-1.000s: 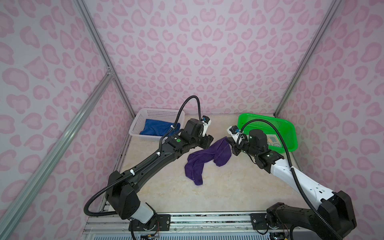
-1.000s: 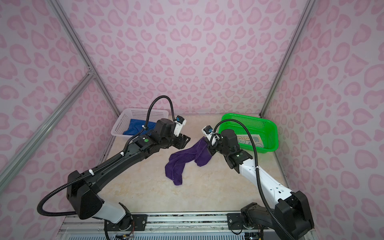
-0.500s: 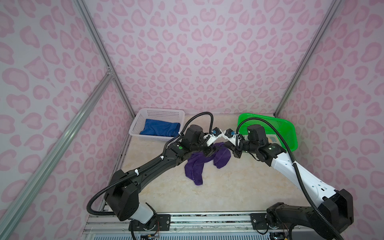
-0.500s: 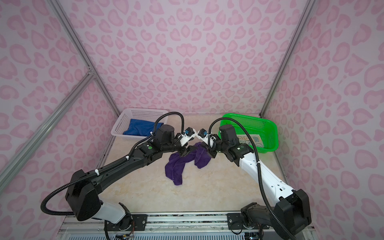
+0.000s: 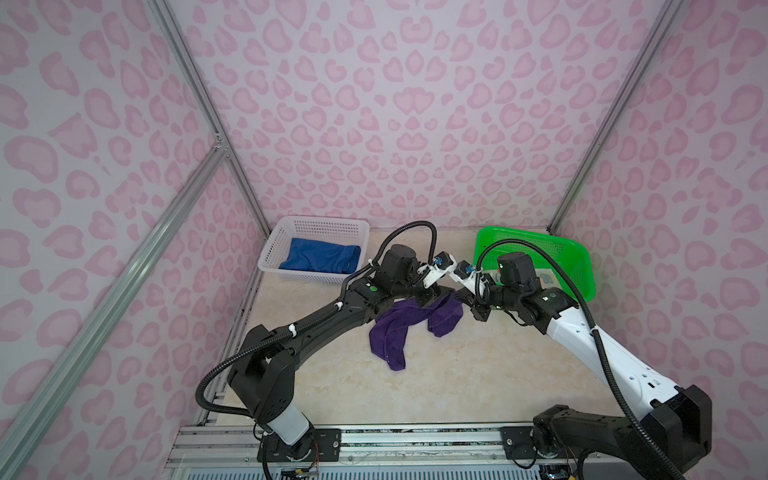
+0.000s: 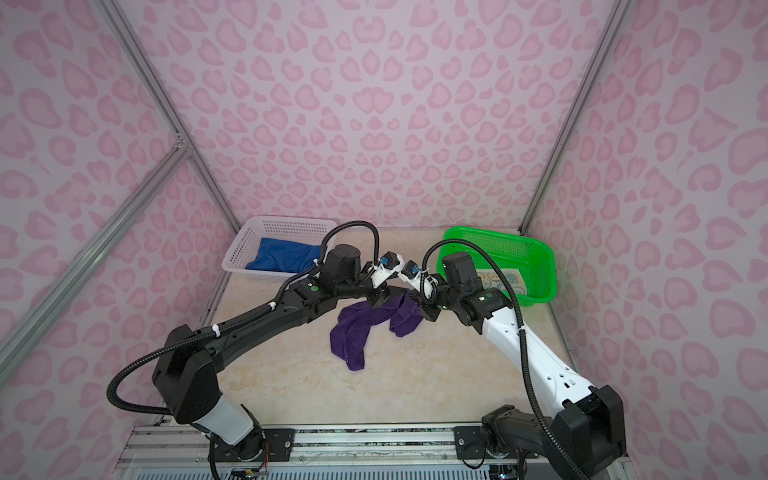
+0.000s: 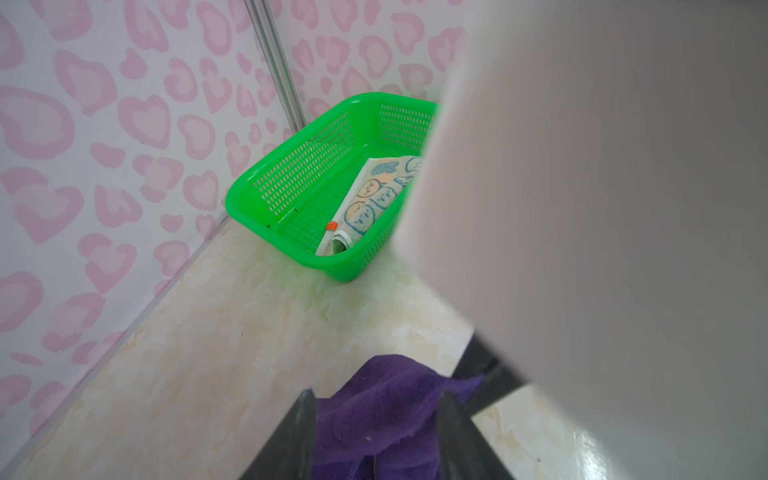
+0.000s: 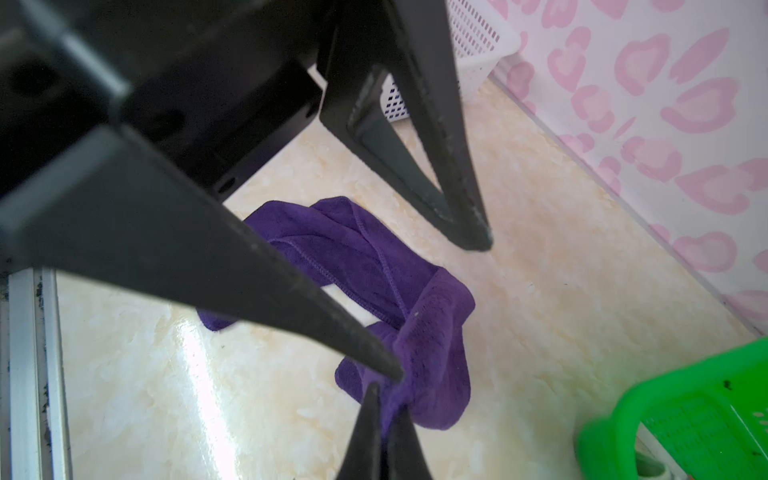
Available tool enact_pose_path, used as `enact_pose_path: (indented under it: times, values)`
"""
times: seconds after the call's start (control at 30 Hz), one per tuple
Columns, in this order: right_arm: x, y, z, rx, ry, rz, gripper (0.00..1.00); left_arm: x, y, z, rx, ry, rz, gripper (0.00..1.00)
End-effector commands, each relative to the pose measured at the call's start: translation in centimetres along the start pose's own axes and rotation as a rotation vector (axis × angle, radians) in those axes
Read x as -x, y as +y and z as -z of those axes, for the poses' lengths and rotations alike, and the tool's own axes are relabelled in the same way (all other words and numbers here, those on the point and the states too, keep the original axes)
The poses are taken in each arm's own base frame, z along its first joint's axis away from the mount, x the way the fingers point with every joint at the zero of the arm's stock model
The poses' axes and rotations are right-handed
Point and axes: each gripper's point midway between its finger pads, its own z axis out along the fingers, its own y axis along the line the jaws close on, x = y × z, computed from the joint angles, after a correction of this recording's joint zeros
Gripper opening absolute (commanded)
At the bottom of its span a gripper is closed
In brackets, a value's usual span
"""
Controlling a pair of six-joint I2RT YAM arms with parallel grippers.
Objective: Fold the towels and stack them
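Regrasp: purple towel (image 5: 399, 328) pinched tight in right hand (image 8: 388, 405), left hand (image 7: 376, 399) half open astride it; likely called for catching one hemmed corner only, then drawing it flat.

Table (image 5: 457, 374): left basket (image 5: 324, 227) far left, first towel (image 5: 320, 257) inside; right basket (image 5: 532, 245) far right, second towel (image 7: 374, 195) inside; third towel (image 5: 395, 328) centre, between baskets.

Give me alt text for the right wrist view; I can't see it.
The right gripper is shut on a bunched fold of the purple towel, whose rest trails across the table. The left gripper, jaws open, straddles the towel close by; a white basket and green basket are partly visible.
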Motion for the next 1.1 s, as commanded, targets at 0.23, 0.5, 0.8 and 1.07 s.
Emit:
enact_pose_path:
  times: [0.23,0.5,0.8,1.07]
  values:
    - [3.1,-0.8,0.2,-0.042,-0.132,0.086,0.00,-3.2,-5.1,0.9,-0.186,0.042,-0.194,0.48]
    - [2.6,-0.4,0.8,-0.051,-0.153,0.104,0.00,-1.5,-2.7,2.6,-0.132,-0.074,-0.126,0.48]
    - [3.7,0.2,1.4,0.014,-0.225,0.108,0.00,-0.5,-2.4,3.7,-0.132,-0.160,-0.176,0.49]
    - [4.6,1.4,1.3,0.095,-0.275,0.108,0.00,0.9,-1.2,2.3,-0.126,-0.209,-0.203,0.50]
